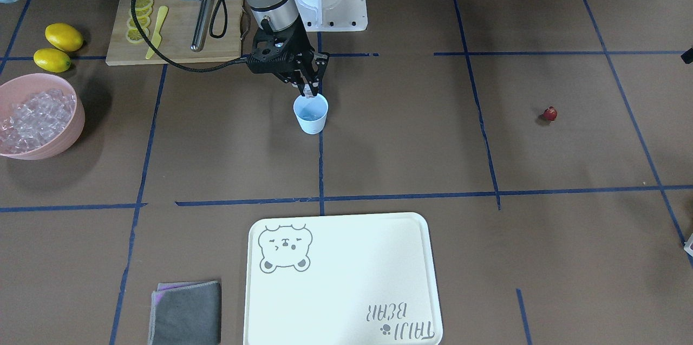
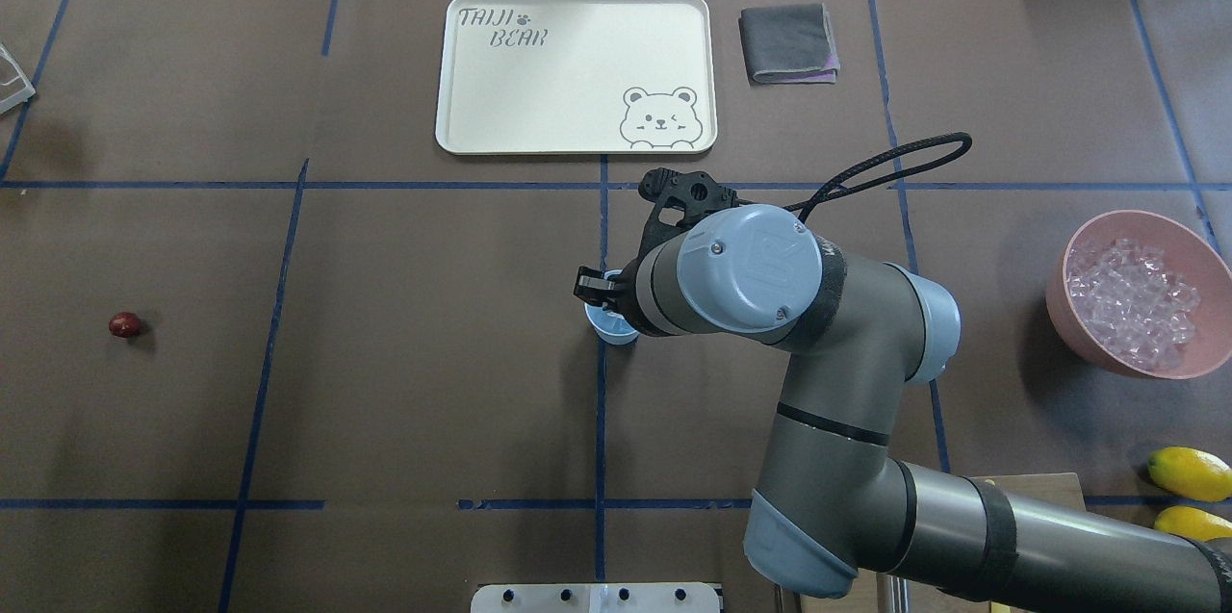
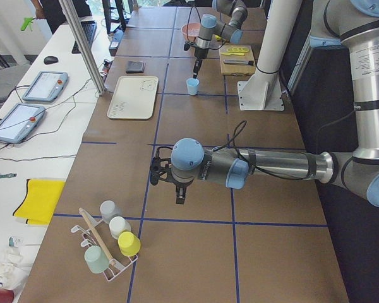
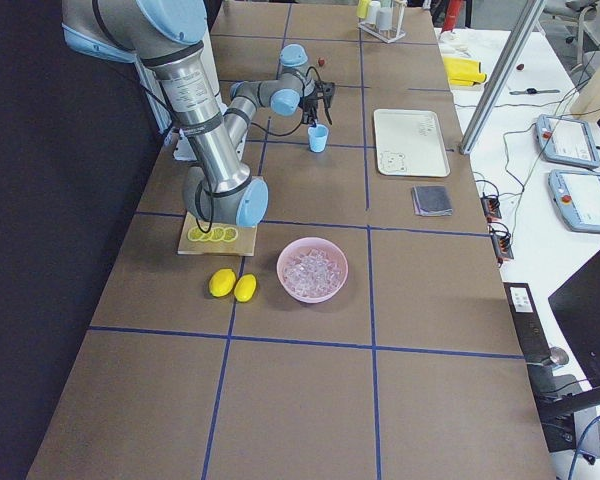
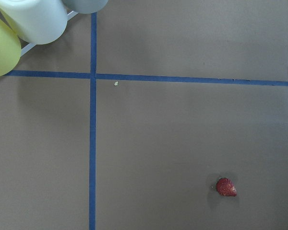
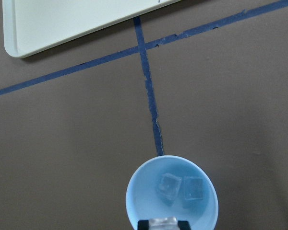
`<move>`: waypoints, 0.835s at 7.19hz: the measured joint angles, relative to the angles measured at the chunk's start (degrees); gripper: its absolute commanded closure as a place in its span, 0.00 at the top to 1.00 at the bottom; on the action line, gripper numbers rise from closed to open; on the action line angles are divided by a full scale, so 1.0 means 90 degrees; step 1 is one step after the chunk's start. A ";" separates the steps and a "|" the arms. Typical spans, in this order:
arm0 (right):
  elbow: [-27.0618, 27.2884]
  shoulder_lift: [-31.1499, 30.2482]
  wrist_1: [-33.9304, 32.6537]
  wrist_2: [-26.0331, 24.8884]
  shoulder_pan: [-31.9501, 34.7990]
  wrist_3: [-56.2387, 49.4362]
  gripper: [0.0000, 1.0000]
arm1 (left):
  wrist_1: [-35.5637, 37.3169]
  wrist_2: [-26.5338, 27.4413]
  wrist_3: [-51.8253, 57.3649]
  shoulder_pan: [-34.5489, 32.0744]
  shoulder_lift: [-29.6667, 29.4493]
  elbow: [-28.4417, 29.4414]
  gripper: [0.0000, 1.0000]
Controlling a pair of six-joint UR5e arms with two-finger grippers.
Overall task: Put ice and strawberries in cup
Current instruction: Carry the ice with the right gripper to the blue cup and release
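Note:
The pale blue cup point(image 1: 311, 114) stands at the table's middle and also shows in the overhead view point(image 2: 612, 326). In the right wrist view the cup point(image 6: 172, 194) holds two ice cubes point(image 6: 169, 186). My right gripper point(image 1: 307, 91) hangs just over the cup's rim, shut on one ice cube point(image 6: 163, 223). The strawberry point(image 1: 550, 113) lies alone on the table far to my left, also seen in the left wrist view point(image 5: 225, 187). My left gripper point(image 3: 180, 201) shows only in the exterior left view, above the table; I cannot tell if it is open.
A pink bowl point(image 1: 70, 134) full of ice point(image 1: 35, 117) sits at my far right, beside two lemons point(image 1: 64, 36) and a cutting board point(image 1: 178, 41) with lemon slices. A white tray point(image 1: 341, 280) and grey cloth point(image 1: 187, 312) lie at the far side. A cup rack point(image 3: 107, 243) stands far left.

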 measured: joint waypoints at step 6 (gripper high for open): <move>0.0027 -0.0004 -0.0020 -0.0002 0.0031 -0.0035 0.86 | -0.0135 -0.0039 -0.0072 0.0076 0.0010 0.0001 0.99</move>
